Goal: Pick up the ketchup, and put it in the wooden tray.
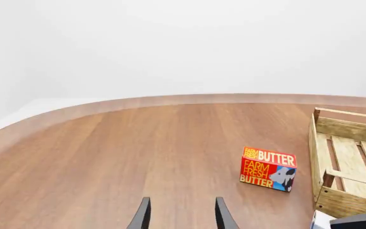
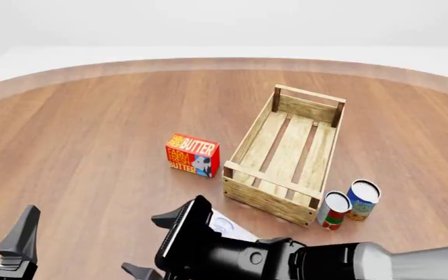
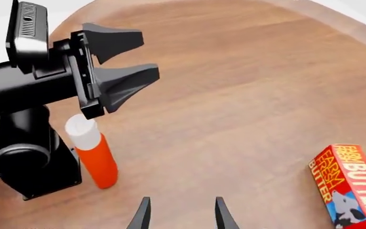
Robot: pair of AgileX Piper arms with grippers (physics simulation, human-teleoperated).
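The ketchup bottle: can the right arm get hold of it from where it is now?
Probably yes. In the right wrist view the ketchup stands upright off to the left of the right gripper, whose fingers are spread. Nothing lies between them, though the left gripper hangs close by.

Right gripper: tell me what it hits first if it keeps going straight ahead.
Probably bare table. The right gripper is open; the ketchup and left gripper sit off to one side, the butter box to the other. Depth unclear.

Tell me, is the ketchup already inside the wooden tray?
No, the ketchup stands upright on the table near the left arm's base, and the wooden tray holds nothing.
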